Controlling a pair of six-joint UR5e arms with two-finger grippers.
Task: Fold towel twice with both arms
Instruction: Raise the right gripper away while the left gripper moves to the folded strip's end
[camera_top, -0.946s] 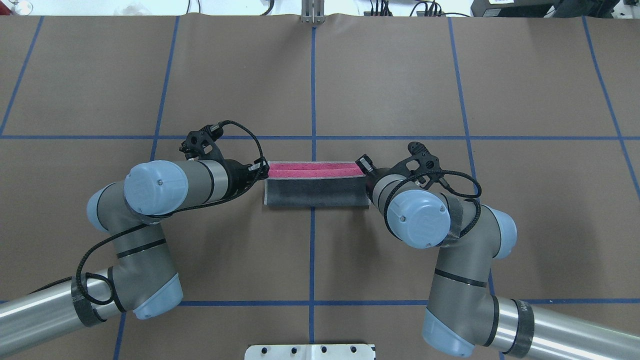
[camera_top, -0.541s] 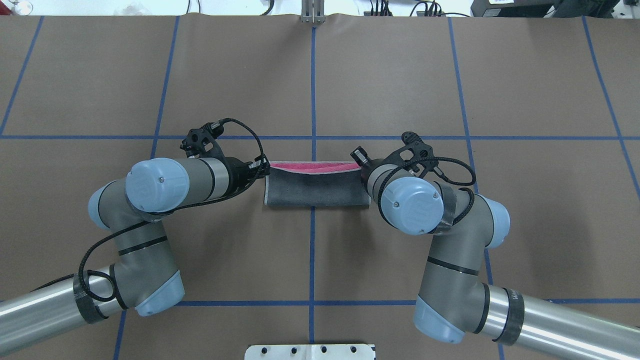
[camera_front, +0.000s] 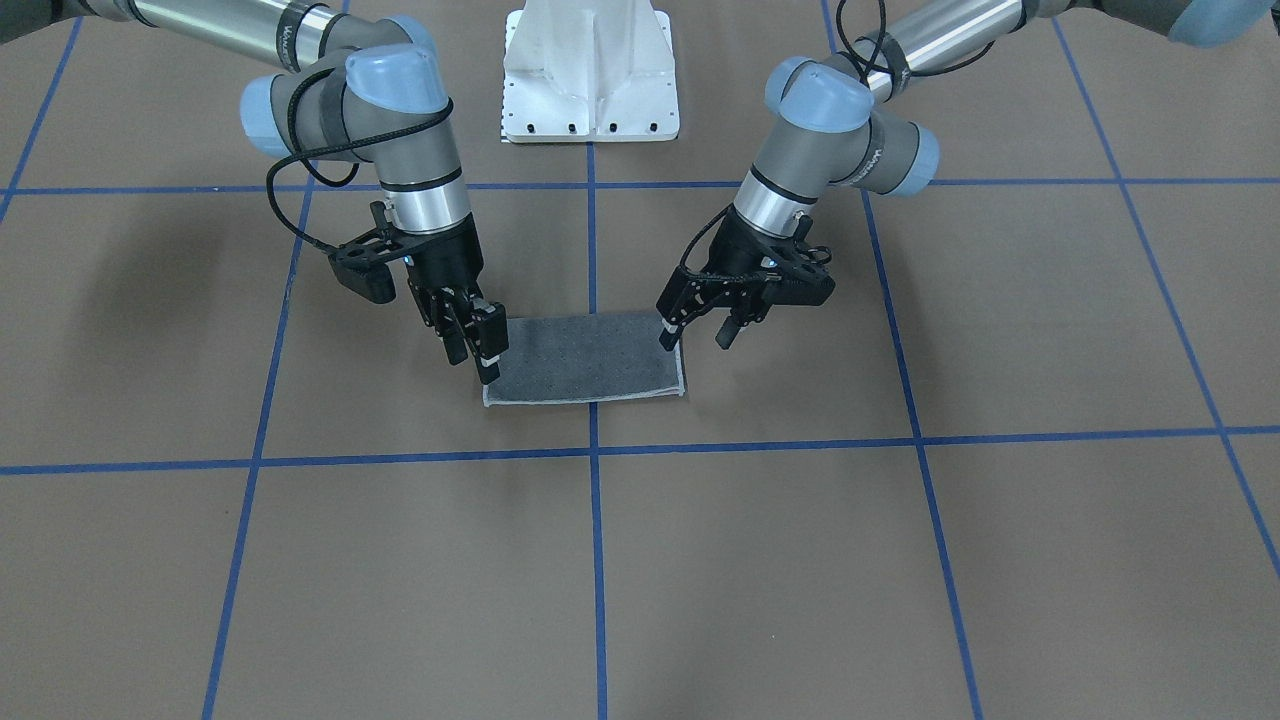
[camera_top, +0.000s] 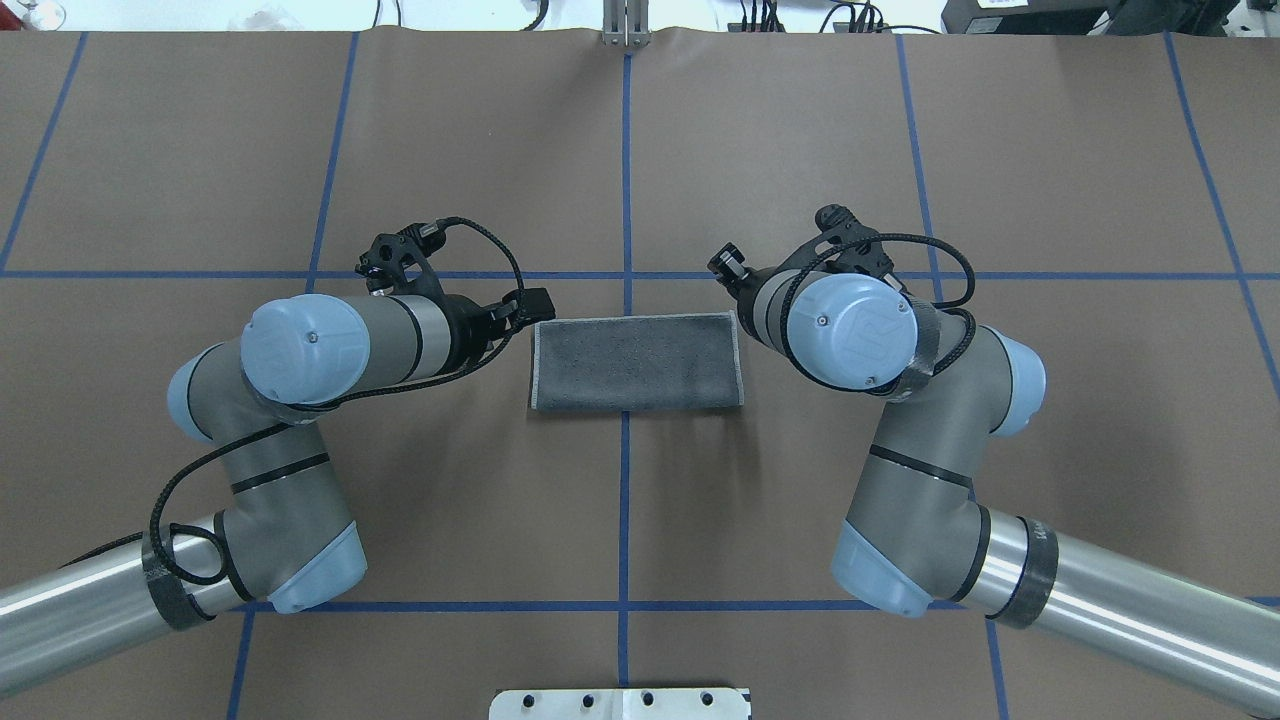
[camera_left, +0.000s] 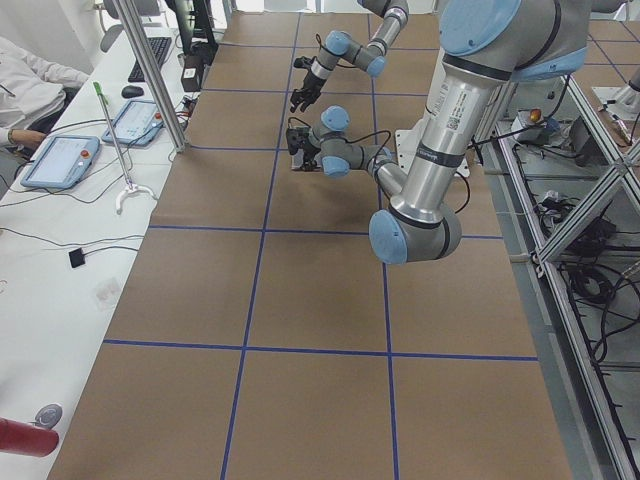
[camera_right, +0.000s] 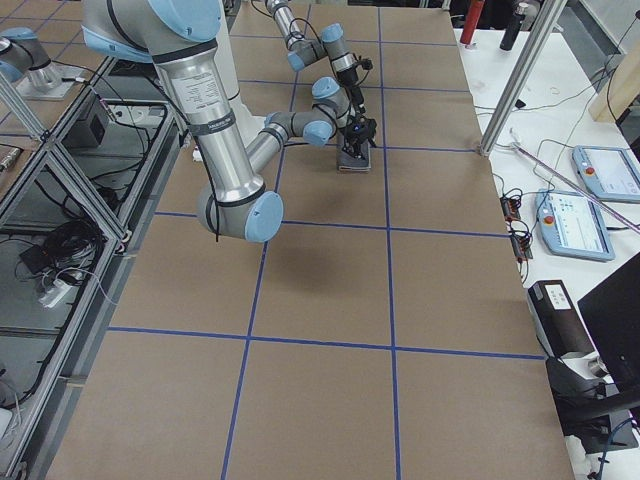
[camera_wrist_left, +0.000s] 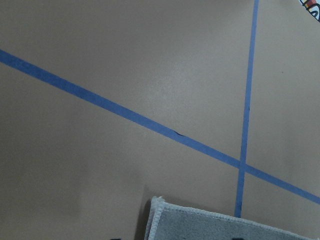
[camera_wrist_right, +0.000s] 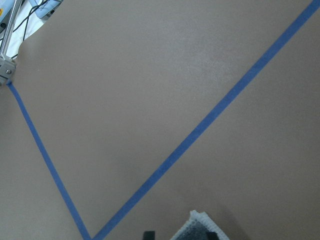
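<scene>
The towel (camera_top: 635, 360) lies flat as a folded rectangle on the brown table, dark grey face up with light grey edging and no pink showing. It also shows in the front view (camera_front: 585, 360). My left gripper (camera_front: 694, 340) is open and empty, just above the towel's far corner on my left side. My right gripper (camera_front: 472, 355) is open and empty, at the towel's edge on my right side. In the overhead view its fingertips show beside its wrist. The left wrist view (camera_wrist_left: 200, 225) and the right wrist view (camera_wrist_right: 200, 227) each show one towel corner at the bottom edge.
The white bolted pedestal (camera_front: 590, 70) stands at the near table edge between the arms. Blue tape lines (camera_top: 625, 180) cross the brown cover. A side bench with tablets (camera_left: 60, 160) and an operator's arm lies beyond the far edge.
Both grippers carried the lifted towel edge away from me and laid it down, covering the pink face. Both have let go and drawn back slightly from the towel.
</scene>
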